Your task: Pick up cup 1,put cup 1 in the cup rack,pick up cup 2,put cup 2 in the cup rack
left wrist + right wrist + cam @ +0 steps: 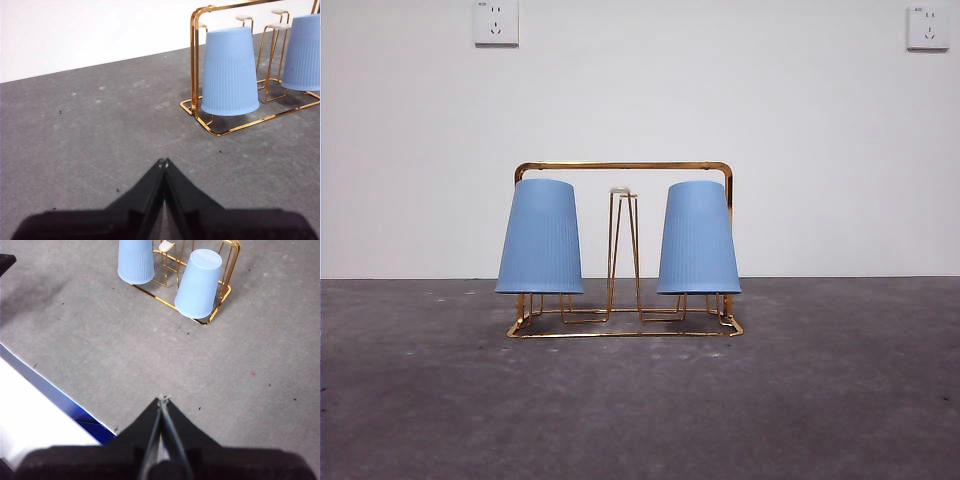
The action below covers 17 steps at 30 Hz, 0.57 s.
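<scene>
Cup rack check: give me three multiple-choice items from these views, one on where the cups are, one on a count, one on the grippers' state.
1. Where are the cups?
A. On the table beside the rack
B. Upside down on the rack's prongs
C. In the grippers

2. How many blue cups?
A. One
B. Two
C. Three

3. Both grippers are:
A. Shut, holding nothing
B. Open
C. Shut on cups

Key:
1 B: left cup and right cup sit inverted on the rack.
2 B: two show.
3 A: left gripper and right gripper have jaws together, away from the rack.
</scene>
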Available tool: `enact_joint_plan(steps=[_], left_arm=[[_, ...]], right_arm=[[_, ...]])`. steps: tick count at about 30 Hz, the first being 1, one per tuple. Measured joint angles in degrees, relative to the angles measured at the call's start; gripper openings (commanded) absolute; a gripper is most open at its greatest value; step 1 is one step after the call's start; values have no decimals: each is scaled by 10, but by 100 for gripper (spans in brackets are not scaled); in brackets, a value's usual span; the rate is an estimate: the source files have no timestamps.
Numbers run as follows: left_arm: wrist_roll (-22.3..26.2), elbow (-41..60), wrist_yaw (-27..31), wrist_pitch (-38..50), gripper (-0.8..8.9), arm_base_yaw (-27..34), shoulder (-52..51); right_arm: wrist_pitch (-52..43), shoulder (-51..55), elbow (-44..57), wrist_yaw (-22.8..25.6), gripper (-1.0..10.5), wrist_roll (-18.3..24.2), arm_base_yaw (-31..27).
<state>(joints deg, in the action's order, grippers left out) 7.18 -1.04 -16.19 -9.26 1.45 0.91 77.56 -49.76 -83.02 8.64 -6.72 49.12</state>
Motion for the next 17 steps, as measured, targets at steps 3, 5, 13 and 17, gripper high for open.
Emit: enact_joint_plan(steps=[3, 5, 13, 17], left_arm=[[0, 0, 0, 0, -3, 0, 0], [0, 0, 0, 0, -3, 0, 0], [0, 0, 0, 0, -3, 0, 0], [-1, 0, 0, 0, -4, 0, 0]], right_arm=[[0, 0, 0, 0, 5, 0, 0], [0, 0, 0, 0, 5, 0, 0], [-2, 9, 0, 20, 5, 14, -22], [-105, 46, 2, 17, 5, 43, -110]])
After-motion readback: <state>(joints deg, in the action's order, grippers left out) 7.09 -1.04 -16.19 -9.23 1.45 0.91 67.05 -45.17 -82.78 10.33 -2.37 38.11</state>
